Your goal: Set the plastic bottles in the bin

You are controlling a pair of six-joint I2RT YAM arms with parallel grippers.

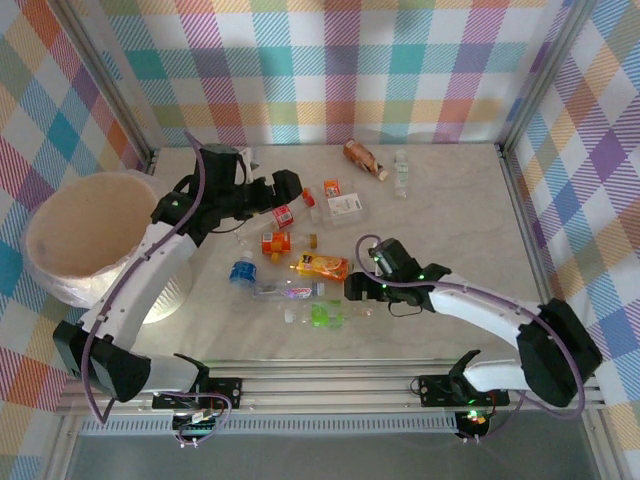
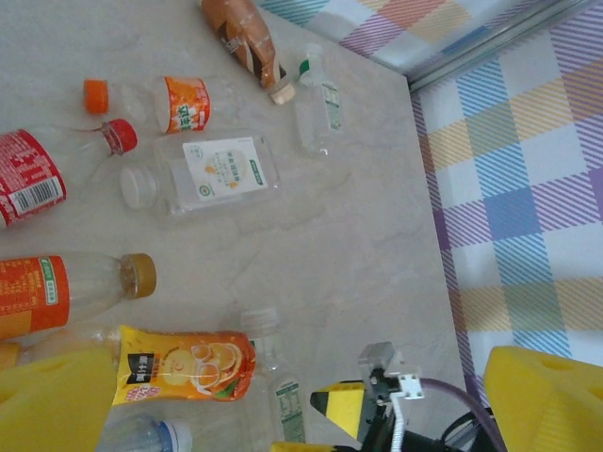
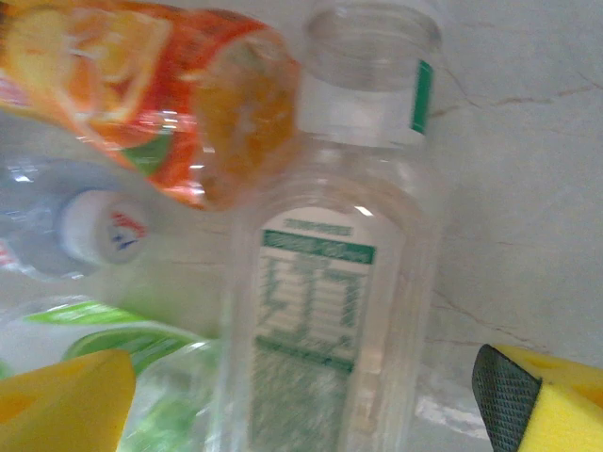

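Straddling a clear, green-labelled plastic bottle [image 3: 325, 282], the spread right pincer [image 3: 301, 414] should pinch mid-body; white round bin [image 1: 62, 288] at nine o'clock.

The bin [image 1: 68, 288] is white, walls [image 1: 350, 70] pastel plaid, table [image 1: 450, 220] marbled cream.

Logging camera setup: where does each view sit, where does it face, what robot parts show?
Top external: above and behind the bases, looking down on the marbled table, large round white ribbed bin and plastic bottles; both arms, left gripper and right gripper show.
Left wrist: on the left arm, looking down across bottles toward the checked wall; its yellow fingers at bottom corners.
Right wrist: close over a clear green-printed bottle; its yellow fingers at bottom corners.
Shared by all three: the orange-yellow juice-labelled bottle.
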